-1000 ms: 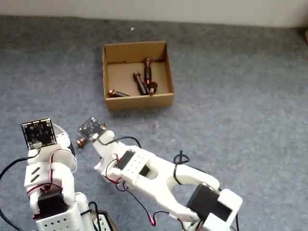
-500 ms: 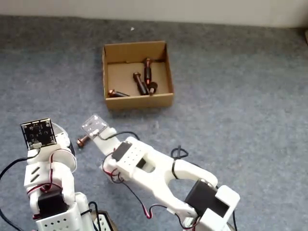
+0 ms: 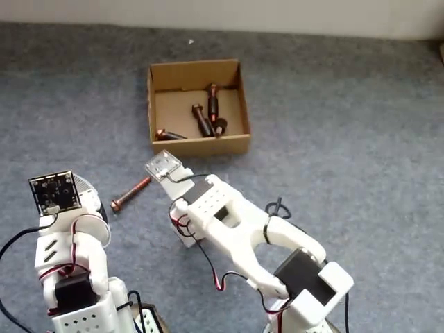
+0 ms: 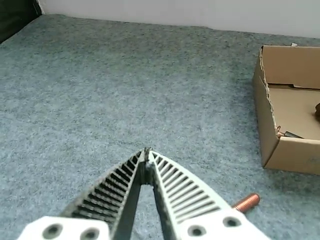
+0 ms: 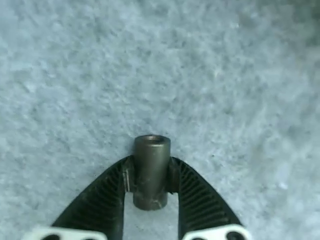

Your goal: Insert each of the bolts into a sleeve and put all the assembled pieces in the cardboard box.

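Note:
A copper bolt lies loose on the grey carpet, between the two arms; its tip shows past my left gripper. That gripper is shut with nothing in it and hangs over bare carpet. My right gripper is shut on a dark sleeve, held upright with its hole showing, just above the carpet. The right arm sits just right of the bolt and below the cardboard box. In the box lie several assembled pieces.
The box's torn corner stands to one side of my left gripper. The left arm's base is at the lower left, the right arm's base at the lower right. Carpet stretches open to the right of the box.
The right arm has swung right and toward the box with the sleeve in its gripper, uncovering the whole bolt. The left arm has stayed still.

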